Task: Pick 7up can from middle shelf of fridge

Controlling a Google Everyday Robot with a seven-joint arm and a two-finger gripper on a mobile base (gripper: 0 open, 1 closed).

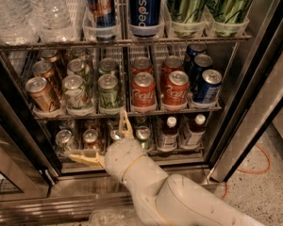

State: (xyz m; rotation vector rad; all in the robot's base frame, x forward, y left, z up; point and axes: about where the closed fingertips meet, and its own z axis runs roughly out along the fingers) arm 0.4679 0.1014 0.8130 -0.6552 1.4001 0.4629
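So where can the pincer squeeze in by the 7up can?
It's crowded on the middle shelf: the 7up can sits between a brown can and a green can. Room: before the shelves, where the open pincer hangs, and above the can tops.

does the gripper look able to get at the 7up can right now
Probably yes: the 7up can stands at its lane's front, nothing before it, and the open gripper hangs just below the middle shelf.
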